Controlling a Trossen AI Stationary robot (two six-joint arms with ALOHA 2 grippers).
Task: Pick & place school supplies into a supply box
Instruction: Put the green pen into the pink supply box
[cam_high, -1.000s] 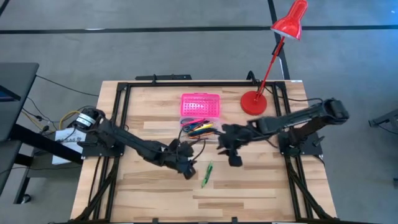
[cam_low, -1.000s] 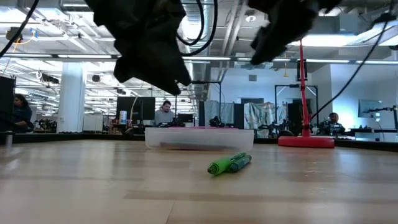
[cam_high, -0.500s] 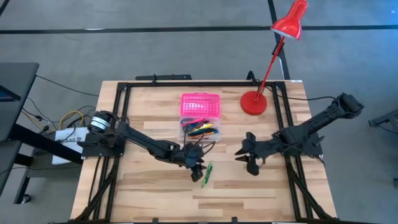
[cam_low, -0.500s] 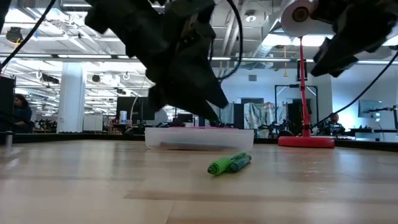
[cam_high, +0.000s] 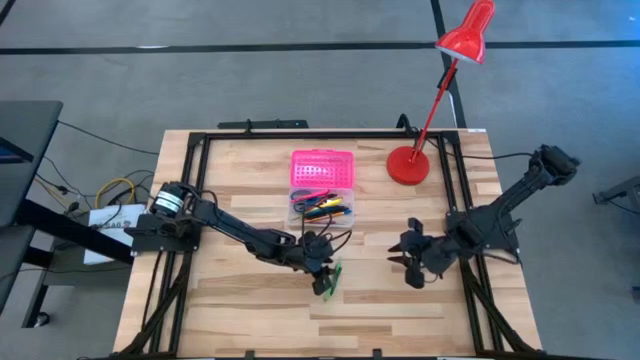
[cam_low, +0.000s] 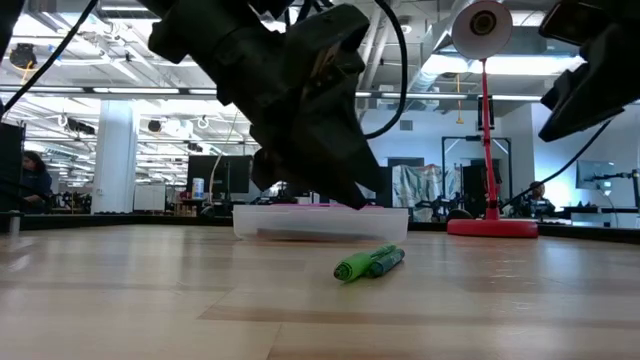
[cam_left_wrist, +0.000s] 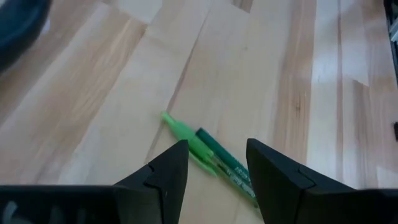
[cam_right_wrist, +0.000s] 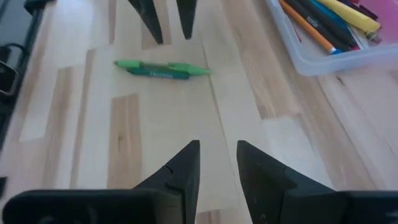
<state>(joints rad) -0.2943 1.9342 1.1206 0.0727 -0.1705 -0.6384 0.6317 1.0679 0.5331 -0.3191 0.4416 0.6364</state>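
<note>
Two green pens (cam_left_wrist: 211, 158) lie side by side and touching on the bare wooden table (cam_high: 400, 300), near the open supply box (cam_high: 322, 208) whose clear base already holds a bundle of coloured pens and whose pink lid (cam_high: 322, 169) is folded back. The left gripper (cam_left_wrist: 216, 163) hovers right over them with its jaws spread to either side, so the pick looks to be in hand; the next move likely calls for a short descent and a squeeze across both barrels. The right gripper (cam_right_wrist: 217, 163) waits off to the side with its jaws slightly apart and empty, near the red desk lamp (cam_high: 408, 165).

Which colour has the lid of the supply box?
Bright pink lid, seen best in the high view.
</note>
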